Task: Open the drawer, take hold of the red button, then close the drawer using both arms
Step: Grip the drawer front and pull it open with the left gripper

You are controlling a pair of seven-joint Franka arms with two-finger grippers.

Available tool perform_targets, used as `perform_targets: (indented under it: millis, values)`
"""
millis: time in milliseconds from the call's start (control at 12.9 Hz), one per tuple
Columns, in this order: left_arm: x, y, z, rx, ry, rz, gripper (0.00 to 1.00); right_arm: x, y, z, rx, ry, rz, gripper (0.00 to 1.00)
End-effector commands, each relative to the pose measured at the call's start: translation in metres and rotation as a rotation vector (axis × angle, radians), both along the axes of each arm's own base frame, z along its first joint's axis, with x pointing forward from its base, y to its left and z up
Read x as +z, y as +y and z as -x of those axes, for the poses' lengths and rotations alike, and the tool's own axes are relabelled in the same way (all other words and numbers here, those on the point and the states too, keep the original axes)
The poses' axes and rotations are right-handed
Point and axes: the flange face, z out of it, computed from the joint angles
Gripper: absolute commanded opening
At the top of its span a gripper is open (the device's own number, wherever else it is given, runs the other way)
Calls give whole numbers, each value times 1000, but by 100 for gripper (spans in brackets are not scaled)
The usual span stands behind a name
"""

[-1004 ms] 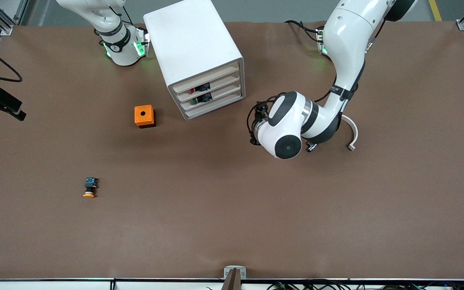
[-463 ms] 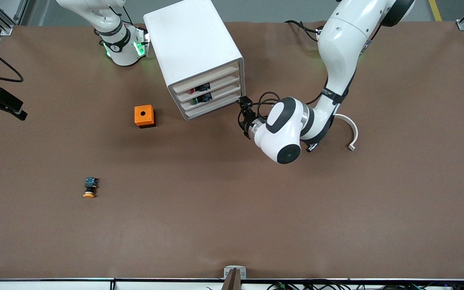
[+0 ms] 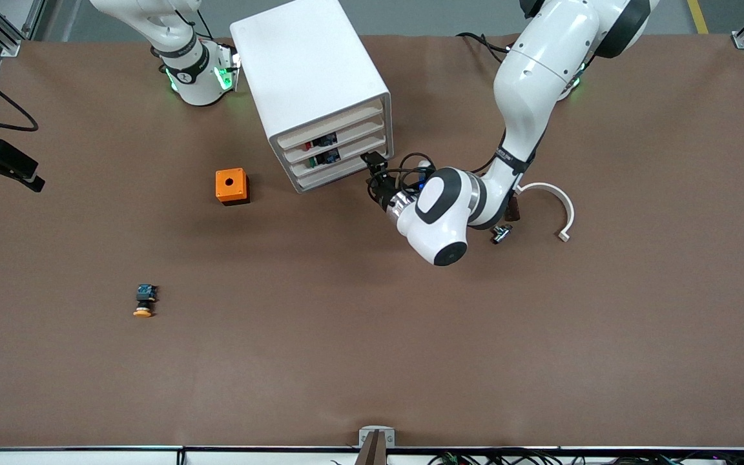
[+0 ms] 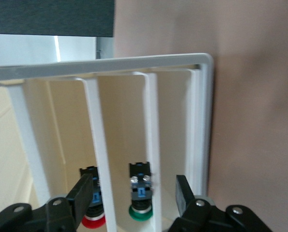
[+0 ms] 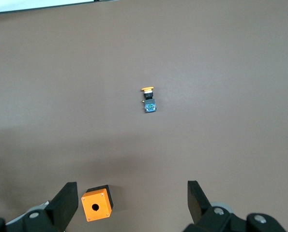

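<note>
Between L gripper (image 4: pixel 134 193) jaws: drawer (image 3: pixel 340 141) front, jaws part-open, gripping nothing. Drawer unopened, button (image 4: pixel 93 220) inside. R gripper (image 5: pixel 131 200) waits, jaws wide, empty.

Left gripper (image 3: pixel 372 169) sat at the cabinet (image 3: pixel 320 90) front, fingers (image 4: pixel 83 193) apart. Drawer (image 3: pixel 336 139) fronts were flush, the button (image 4: pixel 92 220) visible inside. Orange box (image 3: pixel 232 186) stood beside the cabinet. Table (image 3: pixel 372 361) middle and near edge lay open except the yellow button (image 3: pixel 144 301).

Two glossy white jointed arms (image 3: pixel 527 84), black bands, black cables, green base lights
</note>
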Motion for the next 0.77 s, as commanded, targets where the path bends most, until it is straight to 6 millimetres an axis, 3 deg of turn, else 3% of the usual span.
perform_targets:
  millis: [0,77,695]
  values:
    - [6,-14,14,-16,66,-11,72,1,-2,3,5,4,13,100]
    - [5,-17,20,-32,79,-8,63,1,-2,3,5,4,13,100]
    - [-8,-43,50,-49,140,9,38,1,-2,3,5,4,13,100]
